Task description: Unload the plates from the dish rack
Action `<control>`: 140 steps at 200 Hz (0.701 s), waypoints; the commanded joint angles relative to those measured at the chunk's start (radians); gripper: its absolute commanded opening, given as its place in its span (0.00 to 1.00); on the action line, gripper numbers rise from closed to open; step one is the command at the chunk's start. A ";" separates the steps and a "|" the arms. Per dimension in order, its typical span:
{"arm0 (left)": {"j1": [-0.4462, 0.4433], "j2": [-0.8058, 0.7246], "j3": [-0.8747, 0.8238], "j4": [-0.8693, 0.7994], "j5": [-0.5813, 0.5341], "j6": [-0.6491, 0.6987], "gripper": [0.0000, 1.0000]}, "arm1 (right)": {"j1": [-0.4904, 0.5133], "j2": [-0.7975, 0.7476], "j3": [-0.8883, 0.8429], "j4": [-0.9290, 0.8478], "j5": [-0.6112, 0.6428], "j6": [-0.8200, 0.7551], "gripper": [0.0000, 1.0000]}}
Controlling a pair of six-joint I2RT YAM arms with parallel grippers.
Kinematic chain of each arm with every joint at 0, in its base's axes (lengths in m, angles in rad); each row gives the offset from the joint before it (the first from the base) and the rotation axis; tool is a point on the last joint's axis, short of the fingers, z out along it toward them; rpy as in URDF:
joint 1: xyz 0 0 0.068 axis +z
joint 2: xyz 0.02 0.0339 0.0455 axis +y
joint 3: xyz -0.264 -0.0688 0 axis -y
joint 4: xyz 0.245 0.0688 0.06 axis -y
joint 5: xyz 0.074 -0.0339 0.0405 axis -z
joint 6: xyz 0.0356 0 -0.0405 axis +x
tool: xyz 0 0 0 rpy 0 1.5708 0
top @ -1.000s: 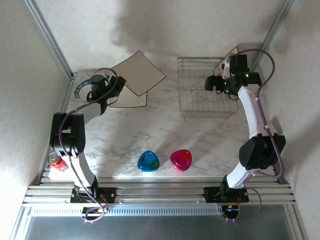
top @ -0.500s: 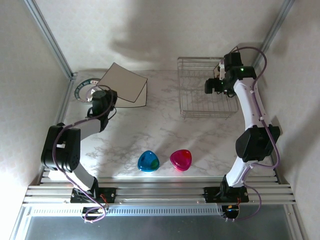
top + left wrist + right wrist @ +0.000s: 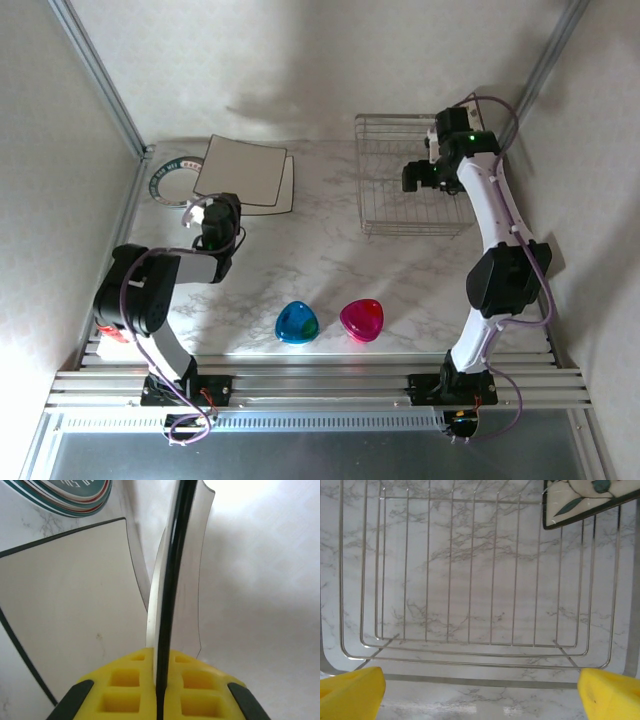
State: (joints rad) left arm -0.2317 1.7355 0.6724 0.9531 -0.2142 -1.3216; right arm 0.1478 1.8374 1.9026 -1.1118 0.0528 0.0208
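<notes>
Count first: one square plate lies, brown back up, at the far left of the tabletop (image 3: pixel 320 260), and a second is held above it. A third square plate (image 3: pixel 585 500) sits in the dish rack (image 3: pixel 410 190), the one rack, over at the far right. Just left of the pair, in the far-left corner, there's a round plate (image 3: pixel 172 182) with a dark patterned rim. From overhead it reads as a single ring, while the left wrist view picks out several coloured bands at its edge. One plate or a pile, I can't tell. One blue dish (image 3: pixel 297 322) and one pink dish (image 3: pixel 362 319) lie side by side near the middle of the near edge.

The left end effector (image 3: pixel 213 215) hovers on the near side of the lower plate, apart from it, pinched tight on the edge of the upper one. Its wrist view shows the upper plate edge-on, with the lower plate's back and the round one to its left.

The right end effector (image 3: pixel 418 177) hangs over the rack, spread wide and holding nothing. Its wrist view gives the detail: yellow fingers (image 3: pixel 350 690) at both lower corners and wire bars over marble. The third plate's cream face, with a green leaf and a dark edge, is in a corner of the rack, at the upper right of that view, beyond the fingers and well apart from them.
</notes>
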 commanded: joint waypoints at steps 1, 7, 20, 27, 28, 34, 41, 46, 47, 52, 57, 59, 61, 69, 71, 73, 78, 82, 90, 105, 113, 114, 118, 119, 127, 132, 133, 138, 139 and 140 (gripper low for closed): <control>-0.017 0.033 0.035 0.328 -0.084 -0.074 0.00 | 0.015 0.025 0.032 -0.044 0.010 -0.025 0.99; -0.024 0.047 0.041 0.332 -0.092 -0.080 0.00 | 0.014 0.025 0.030 -0.046 0.011 -0.028 0.99; -0.035 0.079 0.053 0.349 -0.108 -0.077 0.00 | 0.014 0.022 0.029 -0.046 0.013 -0.031 0.99; -0.037 0.094 0.061 0.352 -0.117 -0.081 0.00 | 0.015 0.021 0.029 -0.045 0.013 -0.031 0.99; -0.039 0.096 0.062 0.352 -0.118 -0.081 0.00 | 0.015 0.021 0.029 -0.045 0.013 -0.031 0.99; -0.041 0.109 0.067 0.360 -0.122 -0.083 0.00 | 0.014 0.020 0.026 -0.043 0.013 -0.031 0.99; -0.041 0.124 0.073 0.375 -0.125 -0.082 0.00 | 0.014 0.018 0.025 -0.042 0.011 -0.030 0.99; -0.042 0.134 0.078 0.383 -0.125 -0.083 0.00 | 0.014 0.019 0.024 -0.039 0.009 -0.030 0.99; -0.041 0.136 0.078 0.384 -0.125 -0.083 0.00 | 0.015 0.018 0.023 -0.040 0.009 -0.030 0.99; -0.042 0.145 0.083 0.385 -0.126 -0.086 0.00 | 0.014 0.018 0.021 -0.037 0.007 -0.030 0.99; -0.042 0.153 0.088 0.387 -0.126 -0.085 0.00 | 0.016 0.018 0.020 -0.037 0.005 -0.030 0.99; -0.041 0.156 0.090 0.387 -0.126 -0.083 0.00 | 0.015 0.019 0.020 -0.035 0.005 -0.030 0.99; -0.042 0.159 0.091 0.389 -0.126 -0.083 0.00 | 0.016 0.019 0.019 -0.035 0.005 -0.030 0.99; -0.044 0.169 0.097 0.388 -0.125 -0.083 0.00 | 0.016 0.021 0.016 -0.032 0.002 -0.028 0.99; -0.043 0.170 0.099 0.389 -0.125 -0.083 0.00 | 0.015 0.022 0.015 -0.031 0.002 -0.028 0.99; -0.044 0.173 0.100 0.389 -0.125 -0.081 0.00 | 0.016 0.021 0.014 -0.030 0.001 -0.028 0.99; -0.043 0.178 0.102 0.389 -0.126 -0.081 0.00 | 0.017 0.021 0.011 -0.028 -0.001 -0.027 0.99; -0.046 0.181 0.104 0.389 -0.127 -0.079 0.00 | 0.018 0.021 0.008 -0.025 -0.001 -0.028 0.99; -0.047 0.187 0.106 0.388 -0.135 -0.077 0.00 | 0.018 0.022 0.002 -0.020 -0.005 -0.025 0.99; -0.048 0.201 0.111 0.393 -0.142 -0.076 0.00 | 0.019 0.022 -0.008 -0.013 -0.006 -0.024 0.99; -0.052 0.211 0.116 0.399 -0.145 -0.071 0.00 | 0.019 0.025 -0.011 -0.009 -0.008 -0.024 0.99; -0.053 0.213 0.117 0.400 -0.146 -0.070 0.00 | 0.019 0.024 -0.011 -0.009 -0.009 -0.024 0.99; -0.053 0.219 0.121 0.404 -0.147 -0.069 0.00 | 0.019 0.026 -0.011 -0.008 -0.009 -0.024 0.99; -0.053 0.220 0.122 0.405 -0.147 -0.068 0.00 | 0.018 0.026 -0.012 -0.008 -0.010 -0.023 0.99; -0.056 0.235 0.129 0.414 -0.150 -0.070 0.00 | 0.020 0.028 -0.011 -0.007 -0.011 -0.023 0.99; -0.058 0.243 0.134 0.419 -0.149 -0.072 0.00 | 0.021 0.029 -0.010 -0.006 -0.013 -0.023 0.99; -0.057 0.246 0.135 0.419 -0.149 -0.073 0.00 | 0.021 0.028 -0.010 -0.005 -0.013 -0.023 0.99; -0.060 0.253 0.141 0.421 -0.150 -0.073 0.00 | 0.021 0.031 -0.008 -0.006 -0.013 -0.023 0.99; -0.061 0.254 0.141 0.421 -0.149 -0.073 0.00 | 0.020 0.030 -0.008 -0.006 -0.013 -0.024 0.99; -0.061 0.256 0.143 0.421 -0.149 -0.073 0.00 | 0.020 0.031 -0.008 -0.006 -0.013 -0.023 0.99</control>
State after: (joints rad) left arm -0.2756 1.9854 0.7395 1.1255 -0.3168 -1.3701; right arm 0.1616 1.8557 1.9038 -1.1255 0.0517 0.0067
